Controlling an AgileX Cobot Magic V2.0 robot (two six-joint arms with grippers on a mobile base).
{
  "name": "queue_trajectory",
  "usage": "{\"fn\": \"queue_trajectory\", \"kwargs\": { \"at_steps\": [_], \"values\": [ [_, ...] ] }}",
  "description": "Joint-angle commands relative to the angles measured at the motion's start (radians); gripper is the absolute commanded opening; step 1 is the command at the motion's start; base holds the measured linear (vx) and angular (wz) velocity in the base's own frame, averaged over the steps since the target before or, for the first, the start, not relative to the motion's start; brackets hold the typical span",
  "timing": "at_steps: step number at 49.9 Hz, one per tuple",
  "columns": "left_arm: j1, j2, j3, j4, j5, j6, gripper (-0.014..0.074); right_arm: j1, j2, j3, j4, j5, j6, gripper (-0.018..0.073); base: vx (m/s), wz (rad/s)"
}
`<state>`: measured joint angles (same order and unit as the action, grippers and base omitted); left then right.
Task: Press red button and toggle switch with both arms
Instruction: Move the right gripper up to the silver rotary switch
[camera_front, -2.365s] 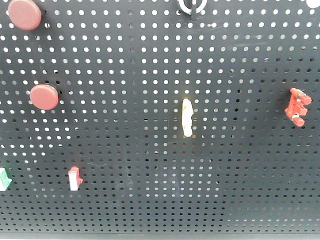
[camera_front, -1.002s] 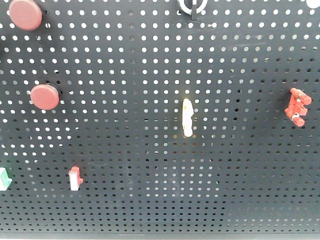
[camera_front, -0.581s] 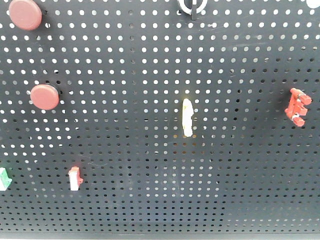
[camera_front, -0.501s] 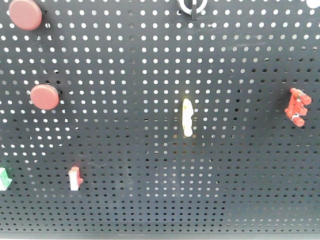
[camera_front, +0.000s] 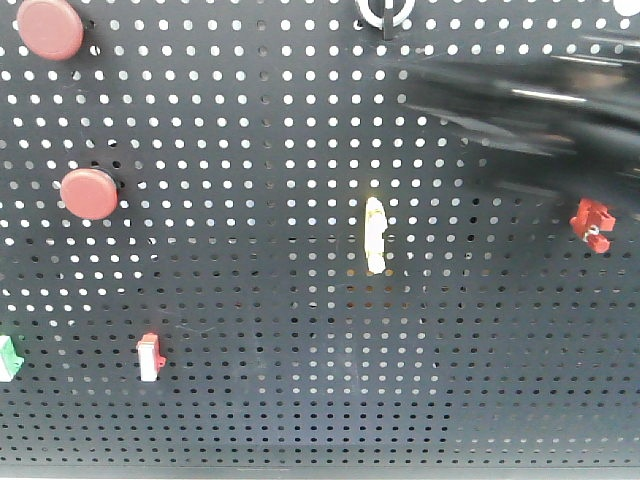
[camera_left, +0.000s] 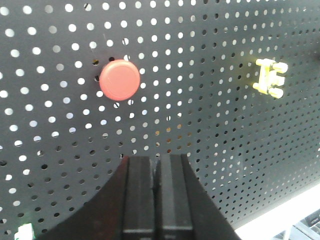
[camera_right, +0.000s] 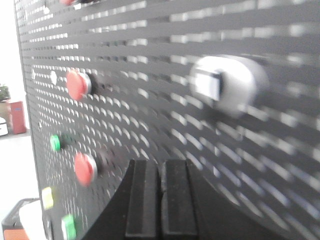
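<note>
Holding the left gripper (camera_left: 155, 165) closed in the foreground, pads touching, below and slightly right of the red button (camera_left: 119, 80) and not touching it, with a yellow clip (camera_left: 270, 78) farther right on the black pegboard (camera_left: 210, 125). Holding the right gripper (camera_right: 161, 167) likewise closed, pads pressed together, below and left of the toggle switch (camera_right: 227, 85), rendered blurry on the board beyond. Showing, in the front view, a blurred dark arm (camera_front: 530, 100) crossing the upper right, just right of the toggle switch at the top edge and just above a red clip (camera_front: 595, 222); placing the red button mid-left, beneath a second red button (camera_front: 50, 27).
</note>
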<state>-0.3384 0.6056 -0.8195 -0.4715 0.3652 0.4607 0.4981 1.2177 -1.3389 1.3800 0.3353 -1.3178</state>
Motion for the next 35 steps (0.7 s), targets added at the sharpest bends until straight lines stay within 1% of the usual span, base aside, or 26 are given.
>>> {"fn": "queue_trajectory", "kwargs": {
  "at_steps": [1,10,23,35],
  "values": [
    [-0.001,0.005,-0.025,-0.02,-0.078,-0.009,0.0001,0.028,0.021,-0.075,0.013,-0.079,-0.014,-0.0003,0.0,0.0],
    [-0.001,0.005,-0.025,-0.019,-0.078,-0.008,0.0001,0.031,0.077,-0.146,0.013,-0.085,-0.01,-0.0003,0.0,0.0],
    [-0.001,0.005,-0.025,-0.017,-0.078,-0.008,0.0001,0.031,0.088,-0.163,0.013,-0.11,-0.01,-0.0003,0.0,0.0],
    [-0.001,0.005,-0.025,-0.012,-0.061,-0.008,0.0001,0.031,0.088,-0.163,0.011,-0.195,-0.013,-0.0003,0.0,0.0]
  ]
}}
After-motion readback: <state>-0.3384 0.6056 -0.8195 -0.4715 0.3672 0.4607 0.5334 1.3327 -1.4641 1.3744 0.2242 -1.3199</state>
